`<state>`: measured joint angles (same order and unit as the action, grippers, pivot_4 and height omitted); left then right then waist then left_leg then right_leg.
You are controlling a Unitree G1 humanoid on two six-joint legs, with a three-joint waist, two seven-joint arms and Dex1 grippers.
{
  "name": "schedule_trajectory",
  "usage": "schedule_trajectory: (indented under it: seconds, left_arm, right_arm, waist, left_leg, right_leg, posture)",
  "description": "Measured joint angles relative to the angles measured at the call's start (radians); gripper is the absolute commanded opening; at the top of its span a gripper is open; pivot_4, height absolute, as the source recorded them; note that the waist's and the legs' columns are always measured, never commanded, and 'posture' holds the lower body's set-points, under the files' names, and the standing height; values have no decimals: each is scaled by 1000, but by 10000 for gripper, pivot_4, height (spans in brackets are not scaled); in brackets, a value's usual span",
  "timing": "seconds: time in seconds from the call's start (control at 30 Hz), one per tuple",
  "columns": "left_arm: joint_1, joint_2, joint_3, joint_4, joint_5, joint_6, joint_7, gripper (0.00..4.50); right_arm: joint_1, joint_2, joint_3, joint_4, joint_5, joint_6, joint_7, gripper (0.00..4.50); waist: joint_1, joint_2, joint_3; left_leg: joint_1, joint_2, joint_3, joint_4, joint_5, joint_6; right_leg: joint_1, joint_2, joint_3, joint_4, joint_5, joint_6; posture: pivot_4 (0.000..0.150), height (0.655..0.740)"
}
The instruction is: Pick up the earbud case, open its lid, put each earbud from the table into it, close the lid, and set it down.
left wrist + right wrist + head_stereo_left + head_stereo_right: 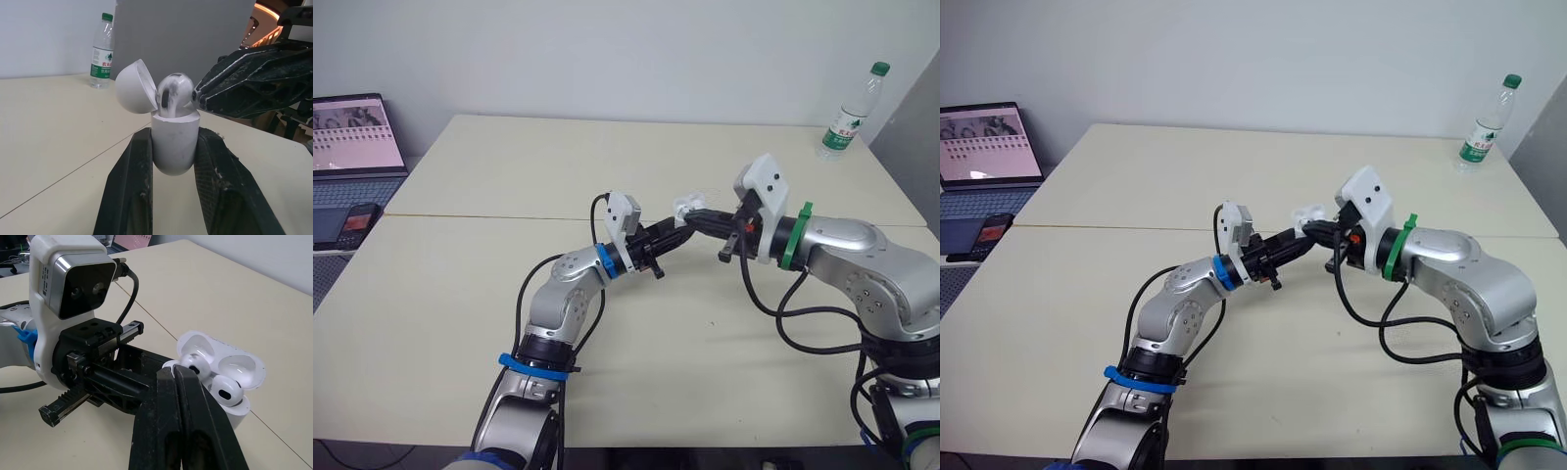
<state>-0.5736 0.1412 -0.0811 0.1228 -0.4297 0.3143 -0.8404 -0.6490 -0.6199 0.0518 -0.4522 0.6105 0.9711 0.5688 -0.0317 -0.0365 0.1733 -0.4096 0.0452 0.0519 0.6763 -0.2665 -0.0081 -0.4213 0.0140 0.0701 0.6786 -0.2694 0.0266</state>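
1. We see the left gripper (174,147) with its two black fingers closed on the lower body of the white rounded plastic earbud case (173,134). One finger is on each side, and the case stands upright above the beige table (509,176).
2. The hinged lid (132,88) stands open, tilted back.
3. The right gripper (173,374) has its fingers pressed together. Their tips touch the white earbud (195,363) at the mouth of the case. A second white earbud (222,392) sits in the adjoining well.
4. Both forearms angle inward and the grippers meet tip to tip over the table's middle.
5. At the far right corner stands a clear plastic bottle (852,113) with a green cap. Its green-and-white label carries characters we cannot read.
6. At the far left sit an open laptop (352,137) and a dark phone (357,220).
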Motion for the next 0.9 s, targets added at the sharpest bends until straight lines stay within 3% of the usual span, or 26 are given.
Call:
schedule_trajectory:
  seconds: [0.3, 0.53, 0.73, 0.9]
  left_arm:
    - [0, 1, 0, 0, 0, 0, -1, 7949]
    - [0, 11, 3, 0, -14, 4, -26, 7949]
    - [1, 51, 13, -21, -151, 128, -149, 7949]
    - [0, 118, 13, -46, -268, 278, -268, 7949]
  right_arm:
    - [0, -16, -25, -1, 31, 6, 25, 477]
    - [-23, -36, -182, 52, 140, 16, 71, 477]
    - [-24, -41, -300, 233, 163, 17, 74, 477]
    - [72, -77, -303, 317, 223, 62, 198, 477]
  waist:
    - [0, 0, 0]
    - [0, 0, 0]
    - [0, 0, 0]
    - [0, 0, 0]
  left_leg:
    - [0, 0, 0, 0, 0, 0]
    - [0, 0, 0, 0, 0, 0]
    - [0, 0, 0, 0, 0, 0]
    - [0, 0, 0, 0, 0, 0]
  right_leg:
    - [0, 0, 0, 0, 0, 0]
    - [0, 0, 0, 0, 0, 0]
    - [0, 0, 0, 0, 0, 0]
    - [0, 1, -1, 0, 0, 0]
  posture:
    - [1500, 7362]
    - [1500, 7362]
    - [1500, 7362]
    - [1500, 7362]
